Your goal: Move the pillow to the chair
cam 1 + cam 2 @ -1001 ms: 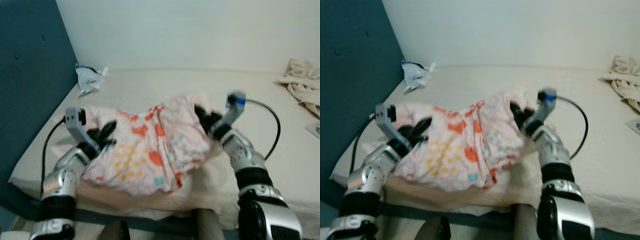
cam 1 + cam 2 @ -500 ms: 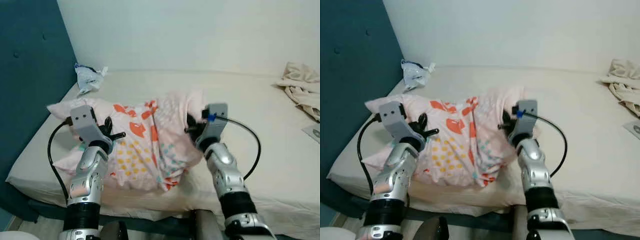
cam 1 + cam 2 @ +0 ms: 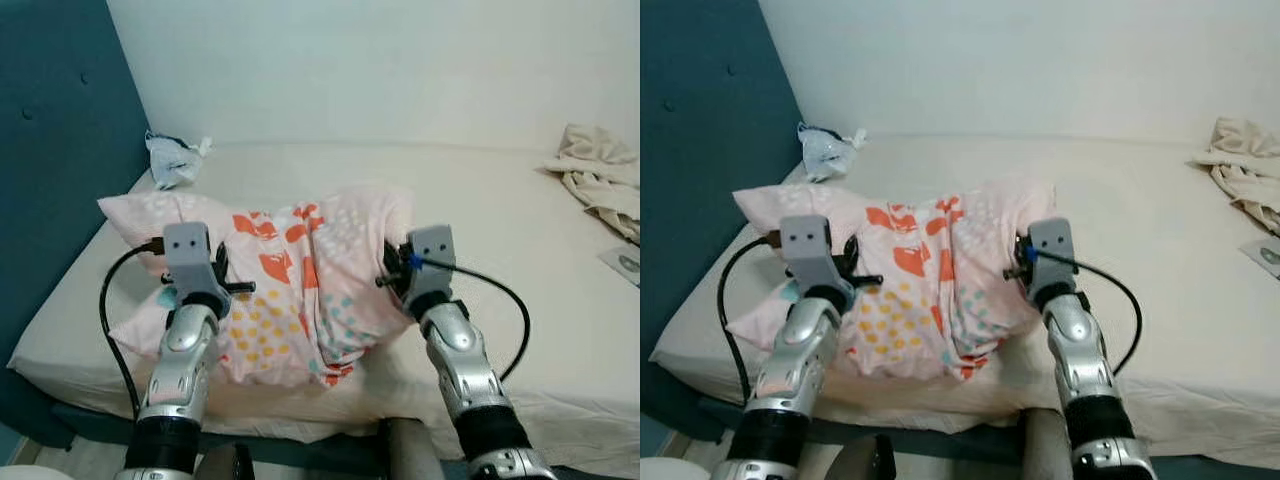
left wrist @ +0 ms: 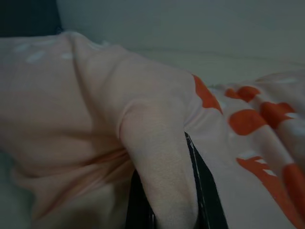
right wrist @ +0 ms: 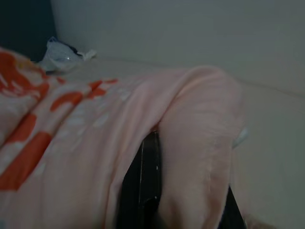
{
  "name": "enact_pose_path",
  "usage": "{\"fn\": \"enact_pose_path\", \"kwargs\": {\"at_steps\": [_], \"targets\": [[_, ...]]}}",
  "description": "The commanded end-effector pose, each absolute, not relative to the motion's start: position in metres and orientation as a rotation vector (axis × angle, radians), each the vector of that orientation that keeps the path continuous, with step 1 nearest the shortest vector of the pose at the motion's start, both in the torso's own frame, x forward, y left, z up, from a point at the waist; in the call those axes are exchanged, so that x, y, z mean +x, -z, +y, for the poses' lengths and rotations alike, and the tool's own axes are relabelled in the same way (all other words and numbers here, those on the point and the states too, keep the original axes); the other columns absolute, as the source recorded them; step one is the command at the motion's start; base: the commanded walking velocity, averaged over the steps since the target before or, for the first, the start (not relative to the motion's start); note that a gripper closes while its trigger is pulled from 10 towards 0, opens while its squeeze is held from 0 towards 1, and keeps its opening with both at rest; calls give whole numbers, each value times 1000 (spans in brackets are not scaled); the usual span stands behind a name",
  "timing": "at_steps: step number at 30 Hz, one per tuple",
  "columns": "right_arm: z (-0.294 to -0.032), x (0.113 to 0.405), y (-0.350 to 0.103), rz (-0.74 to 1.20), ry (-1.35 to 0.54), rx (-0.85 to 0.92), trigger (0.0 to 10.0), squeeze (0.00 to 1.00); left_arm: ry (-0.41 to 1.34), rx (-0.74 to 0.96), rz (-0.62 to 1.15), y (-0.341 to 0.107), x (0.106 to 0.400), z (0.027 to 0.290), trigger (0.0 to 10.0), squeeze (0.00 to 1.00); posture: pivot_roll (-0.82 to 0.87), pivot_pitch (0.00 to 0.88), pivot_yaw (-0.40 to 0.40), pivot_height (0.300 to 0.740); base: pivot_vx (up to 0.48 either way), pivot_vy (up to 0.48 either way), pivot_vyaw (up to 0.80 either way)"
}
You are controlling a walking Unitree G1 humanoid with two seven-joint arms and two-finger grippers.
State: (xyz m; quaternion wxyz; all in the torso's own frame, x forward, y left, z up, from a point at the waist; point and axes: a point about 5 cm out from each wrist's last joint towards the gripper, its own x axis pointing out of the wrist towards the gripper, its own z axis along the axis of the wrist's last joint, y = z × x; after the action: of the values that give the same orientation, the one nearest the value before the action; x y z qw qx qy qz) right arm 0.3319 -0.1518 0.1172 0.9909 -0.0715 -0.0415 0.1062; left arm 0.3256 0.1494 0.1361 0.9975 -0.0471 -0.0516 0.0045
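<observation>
A soft pale-pink pillow printed with orange and teal shapes (image 3: 300, 280) sits at centre frame on the cream-sheeted bed (image 3: 500, 210), gathered between both arms. The left pincer (image 3: 222, 285) is closed on a fold of its cover at centre left; the wrist view shows fabric pinched between the black fingers (image 4: 205, 200). The right pincer (image 3: 392, 272), just right of centre, likewise holds a bunched ridge of cloth.

Judging from this, the step is lifting the pillow off the bed. It would go best with both arms rising together and level, since limp fabric can slip from a thin pinch. No chair is visible, so a steady turn follows. A crumpled plastic bag (image 3: 172, 160) lies upper left; beige cloth (image 3: 600, 180) lies at the right edge.
</observation>
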Motion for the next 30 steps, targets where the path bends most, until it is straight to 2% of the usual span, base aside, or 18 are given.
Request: {"fn": "enact_pose_path", "kwargs": {"at_steps": [1,7,10,12,15,23,25,28,30], "targets": [[-139,330,-121,-115,-272,-144,10000,0,12,-62,-120,-135,324,145,10000,0,-27,41,20,575,0,0,0],[-141,327,-121,-121,-261,-140,10000,0,14,-47,-96,-126,320,148,10000,0,-21,17,17,584,0,0,0],[-141,327,-121,-126,-259,-144,10000,0,11,-72,-112,-129,319,149,10000,0,-25,45,9,594,0,0,0],[-138,326,-120,-127,-269,-150,10000,0,31,0,-115,-127,318,148,10000,0,-19,31,3,604,0,0,0],[-136,326,-122,-138,-280,-147,10000,0,21,13,-123,-129,318,149,10000,0,-12,24,5,614,0,0,0],[-139,331,-126,-136,-267,-144,10000,0,-7,9,-148,-133,323,154,10000,0,-19,36,-6,644,0,0,0],[-141,333,-125,-127,-273,-166,10000,0,-19,3,-154,-135,326,155,10000,0,-11,14,-11,654,0,0,0],[-139,338,-130,-133,-282,-167,10000,0,-42,-20,-166,-142,332,161,10000,0,-19,50,-7,664,0,0,0],[-138,340,-133,-140,-292,-171,10000,0,-47,-15,-172,-145,335,164,10000,0,-14,32,-10,669,0,0,0]]}}
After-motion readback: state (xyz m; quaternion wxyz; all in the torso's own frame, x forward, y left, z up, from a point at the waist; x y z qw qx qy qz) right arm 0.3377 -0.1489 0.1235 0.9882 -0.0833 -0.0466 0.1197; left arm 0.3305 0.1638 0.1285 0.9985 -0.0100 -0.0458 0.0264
